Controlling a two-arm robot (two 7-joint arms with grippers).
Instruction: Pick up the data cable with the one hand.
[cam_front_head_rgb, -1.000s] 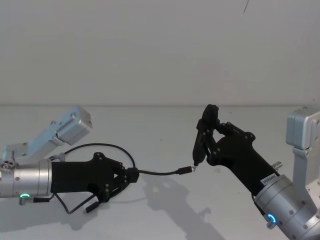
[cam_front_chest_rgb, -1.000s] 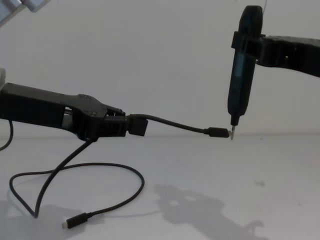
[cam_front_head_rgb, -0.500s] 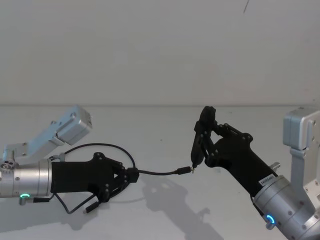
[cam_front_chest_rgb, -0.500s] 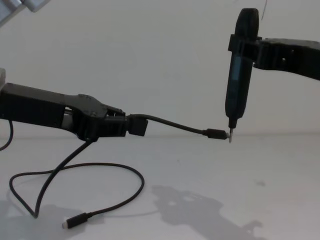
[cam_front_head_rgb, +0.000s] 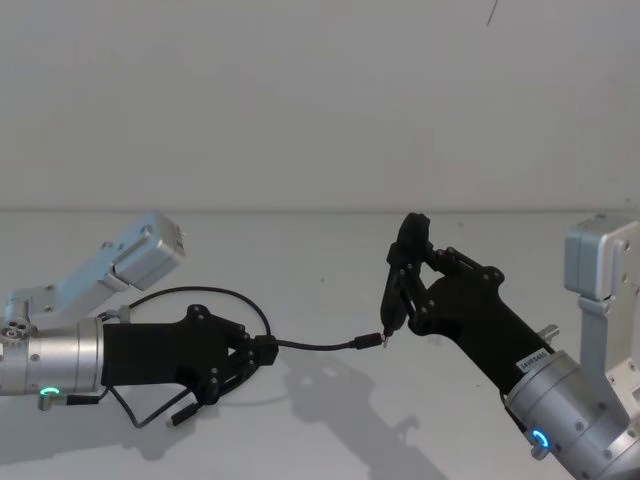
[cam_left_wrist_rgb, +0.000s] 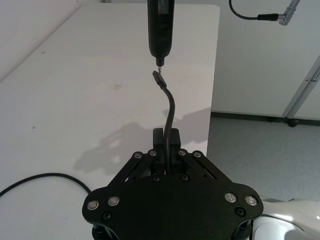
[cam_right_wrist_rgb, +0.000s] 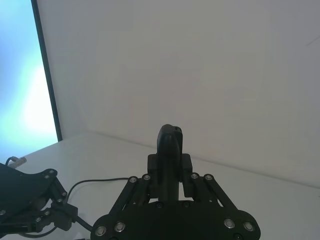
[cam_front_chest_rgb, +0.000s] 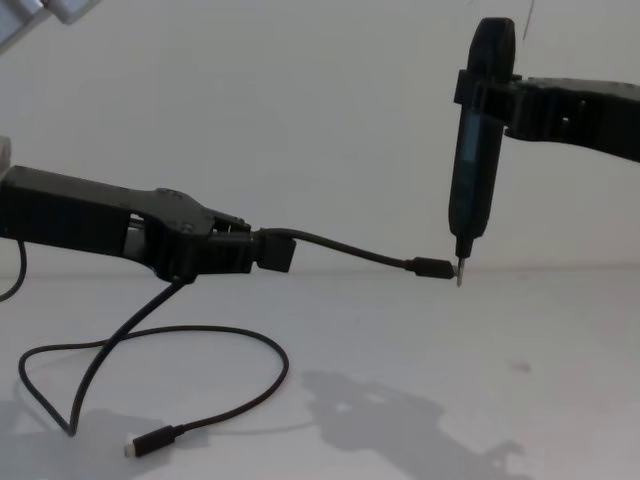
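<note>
the white desk (cam_front_chest_rgb: 560, 400) carries the slack loop of the data cable (cam_front_chest_rgb: 330, 245), whose near end is clamped in the left pincer (cam_front_chest_rgb: 262, 250) and held out level above it. the right pincer (cam_front_head_rgb: 408, 282) is clamped on an upright pen-like tool (cam_front_chest_rgb: 474, 150), its metal tip just beside the cable's free plug (cam_front_chest_rgb: 432, 266). the pick-up looks done; next calls for a steady hold, since the short free length could sag or swing.

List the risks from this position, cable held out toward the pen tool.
1. The left claw grips the cable near one end, and the free plug sticks out unsupported; a bump from the pen tool in the right claw may bend it aside.
2. The tool tip sits right at the plug, so misalignment could scrape it.
3. The slack loop and far plug lie on the table and may drag if the arm moves.
</note>
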